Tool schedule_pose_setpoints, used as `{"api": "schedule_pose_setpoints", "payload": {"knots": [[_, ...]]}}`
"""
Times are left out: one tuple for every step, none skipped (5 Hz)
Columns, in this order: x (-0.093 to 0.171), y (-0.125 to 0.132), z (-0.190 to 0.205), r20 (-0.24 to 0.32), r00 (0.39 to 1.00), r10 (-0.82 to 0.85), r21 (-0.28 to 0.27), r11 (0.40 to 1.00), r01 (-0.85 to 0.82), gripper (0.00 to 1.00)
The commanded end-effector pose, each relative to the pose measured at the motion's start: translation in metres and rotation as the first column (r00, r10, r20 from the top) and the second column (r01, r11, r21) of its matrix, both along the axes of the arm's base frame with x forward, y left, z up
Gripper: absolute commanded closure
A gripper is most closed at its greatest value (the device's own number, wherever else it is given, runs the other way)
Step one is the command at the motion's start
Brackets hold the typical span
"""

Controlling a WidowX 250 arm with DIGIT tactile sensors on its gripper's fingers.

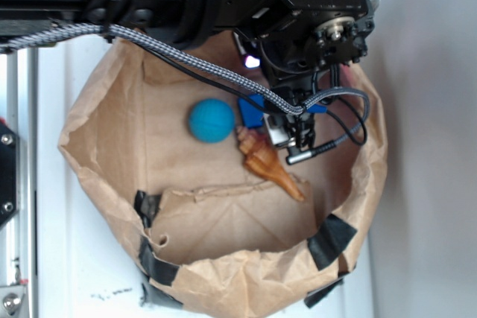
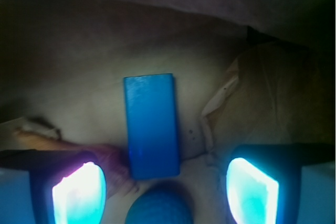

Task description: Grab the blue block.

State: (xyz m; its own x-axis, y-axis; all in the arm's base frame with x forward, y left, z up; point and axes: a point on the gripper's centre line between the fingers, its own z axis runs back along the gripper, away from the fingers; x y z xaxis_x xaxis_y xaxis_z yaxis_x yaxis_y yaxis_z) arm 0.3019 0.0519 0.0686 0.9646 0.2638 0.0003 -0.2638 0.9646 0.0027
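A robot gripper (image 2: 165, 182) hangs inside a brown paper bag (image 1: 112, 109), fingers (image 2: 79, 190) spread wide and holding nothing. The blue block (image 2: 151, 124) lies flat on the bag's floor, between and just ahead of the fingers, beside a teal ball (image 1: 211, 120). The approach looks done; lowering, closing and lifting remain.

The blue block (image 2: 152, 125) lies flat on brown paper (image 2: 94, 77), long side running away from the camera, centred between the two glowing pads (image 2: 79, 192) of the claw (image 2: 165, 190), which stands spread wide and clear of it. A rounded teal-blue ball (image 2: 160, 205) sits at the block's near end. An orange-brown object (image 2: 79, 148) lies just left of the block
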Motion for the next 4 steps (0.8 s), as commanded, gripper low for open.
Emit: {"api": "schedule_pose_setpoints", "payload": {"knots": [[-0.003, -0.008, -0.022, 0.062, 0.998, -0.026, 0.101, 0.995, 0.019, 0.0], [0.008, -0.012, -0.034, -0.011, 1.0, -0.002, 0.111, 0.994, 0.003, 0.0], [0.011, -0.019, -0.045, -0.054, 0.999, 0.0, 0.143, 0.99, 0.008, 0.0], [0.014, -0.022, -0.031, -0.039, 0.999, 0.012, 0.102, 0.995, -0.008, 0.0]]}}
